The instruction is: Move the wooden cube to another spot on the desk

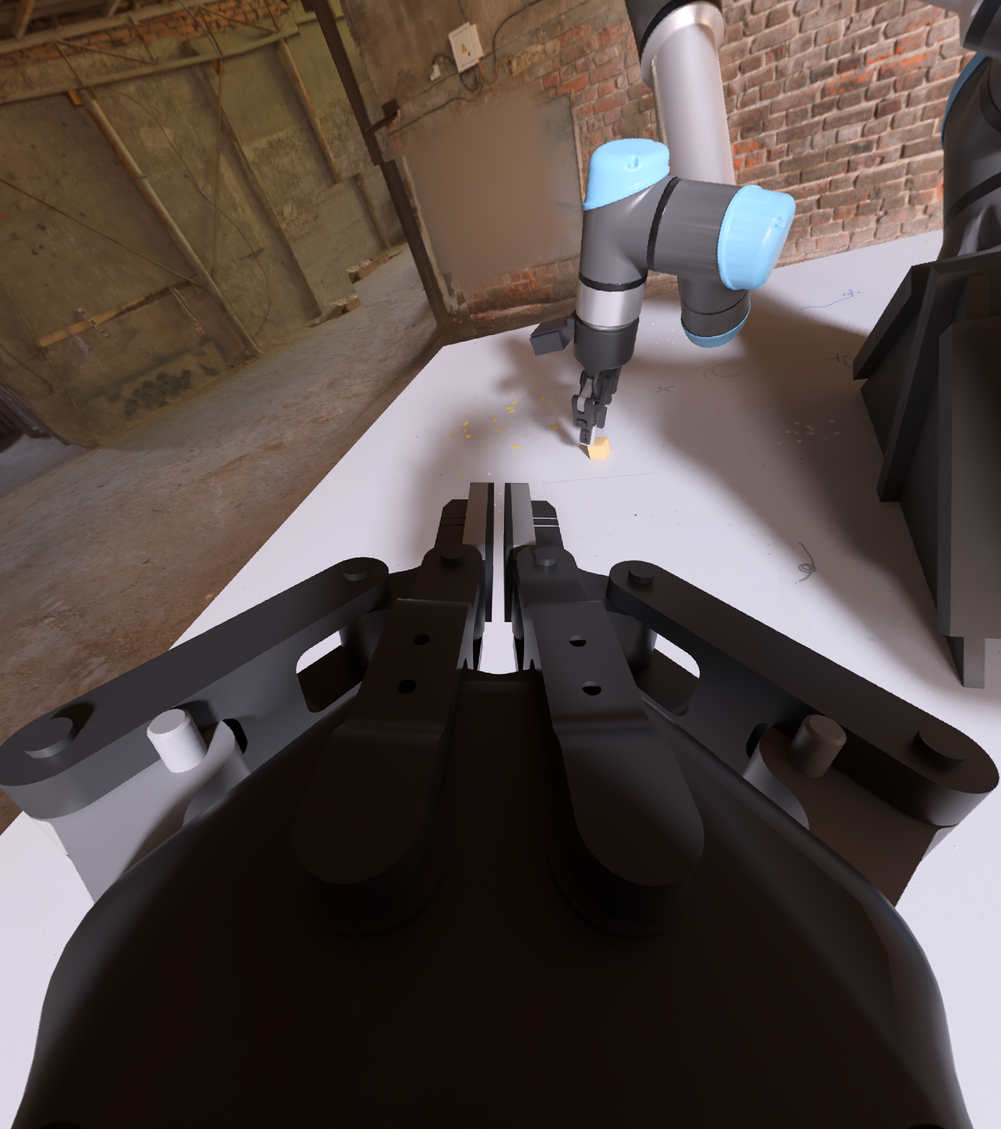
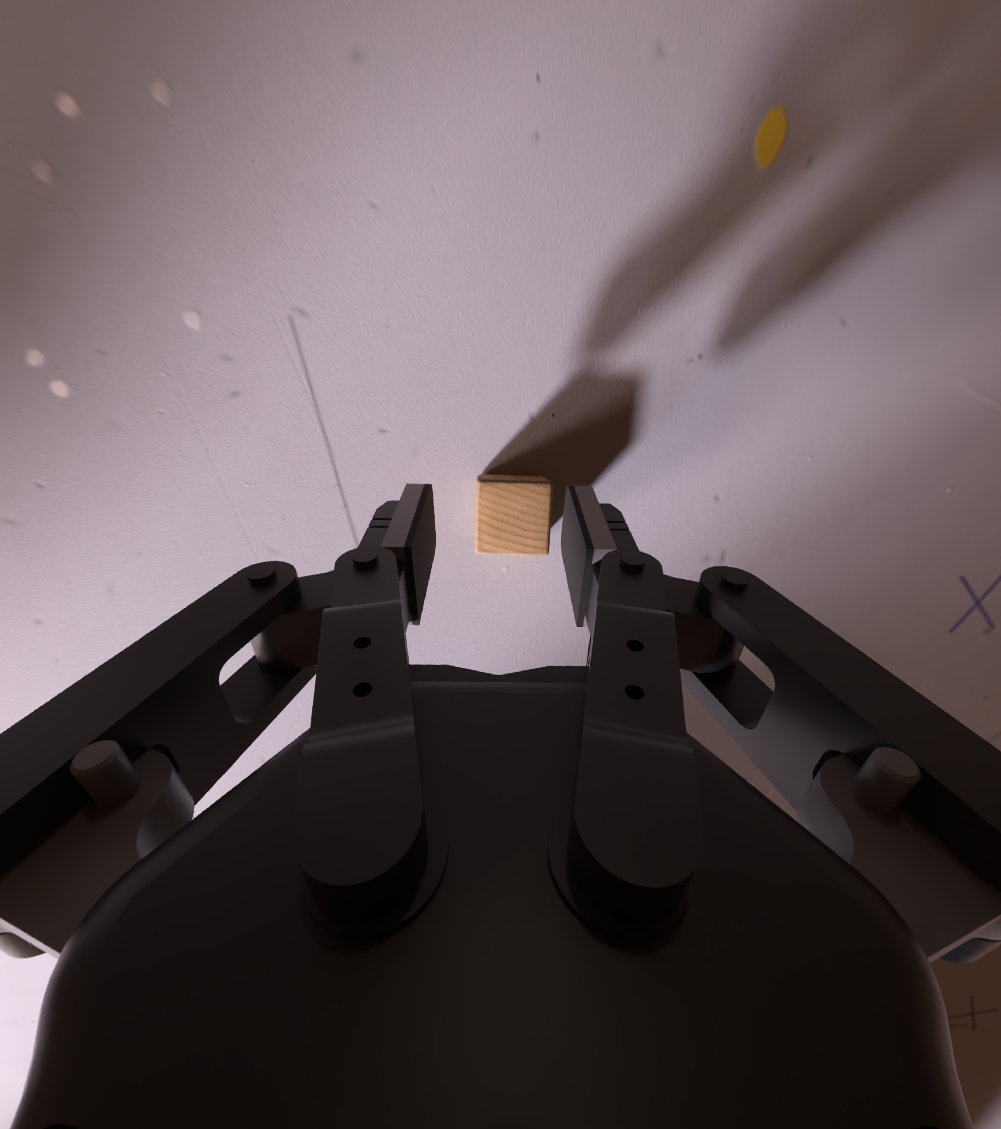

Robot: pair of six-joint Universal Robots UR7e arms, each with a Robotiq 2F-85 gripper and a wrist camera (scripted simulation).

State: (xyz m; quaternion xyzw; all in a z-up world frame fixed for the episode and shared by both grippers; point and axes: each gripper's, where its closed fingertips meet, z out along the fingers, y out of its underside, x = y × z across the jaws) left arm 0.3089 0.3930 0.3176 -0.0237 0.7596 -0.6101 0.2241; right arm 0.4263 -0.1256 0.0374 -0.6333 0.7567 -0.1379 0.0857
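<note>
The white worktop [image 1: 638, 550] carries a small wooden cube [image 2: 513, 517] resting flat, its shadow stretching away. A yellow spot [image 2: 770, 137] lies well beyond the cube, a blue cross mark [image 2: 976, 602] off to its side.

The wooden cube [image 2: 512, 517] shows pale, matt grain on the smooth, matt white desk [image 2: 241, 244].

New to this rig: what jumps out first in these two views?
The wooden cube sits on the white desk between the right gripper's open jaws, a gap showing on each side. In the left wrist view, the left gripper fills the foreground, jaws nearly together and empty, well short of the cube.
</note>
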